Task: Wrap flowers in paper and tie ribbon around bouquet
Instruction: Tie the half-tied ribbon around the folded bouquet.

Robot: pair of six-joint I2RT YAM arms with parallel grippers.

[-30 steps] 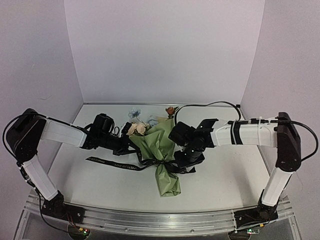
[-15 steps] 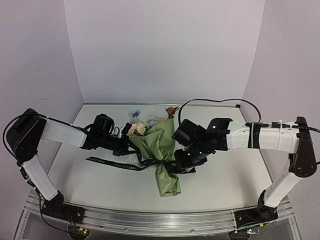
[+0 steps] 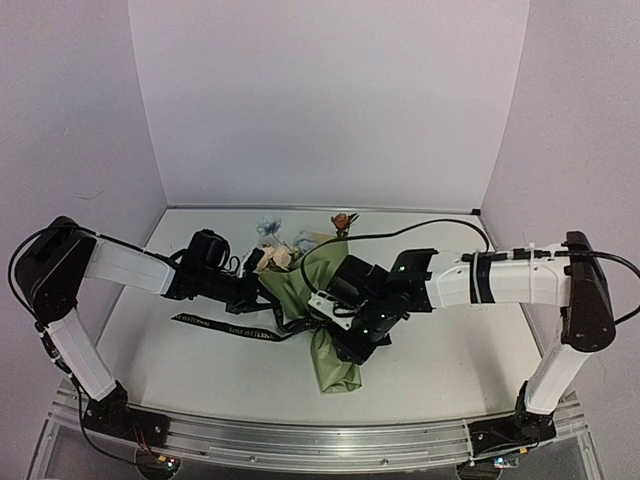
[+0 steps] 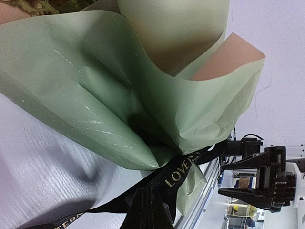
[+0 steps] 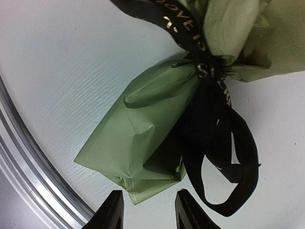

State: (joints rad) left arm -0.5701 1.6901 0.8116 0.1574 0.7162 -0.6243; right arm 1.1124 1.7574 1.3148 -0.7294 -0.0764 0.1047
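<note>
The bouquet (image 3: 318, 285) lies mid-table, a green paper (image 4: 95, 95) cone with cream, blue and rust flowers (image 3: 276, 256) at its far wide end. A black lettered ribbon (image 4: 178, 171) is wound round the cone's neck, and one tail (image 3: 225, 325) trails left across the table. My left gripper (image 4: 150, 202) sits at the neck's left side, shut on the ribbon. My right gripper (image 5: 148, 212) hovers over the cone's narrow near end (image 5: 143, 143), open, with nothing between its fingers. A loose ribbon loop (image 5: 224, 157) lies just right of that end.
The aluminium rail (image 3: 320, 440) runs along the table's near edge, close to the cone's tip, and shows in the right wrist view (image 5: 28, 157). White walls enclose the table at the back and both sides.
My right arm has swung left and down over the bouquet's narrow end, and its jaws have narrowed a little. The left arm and the bouquet have not moved.
</note>
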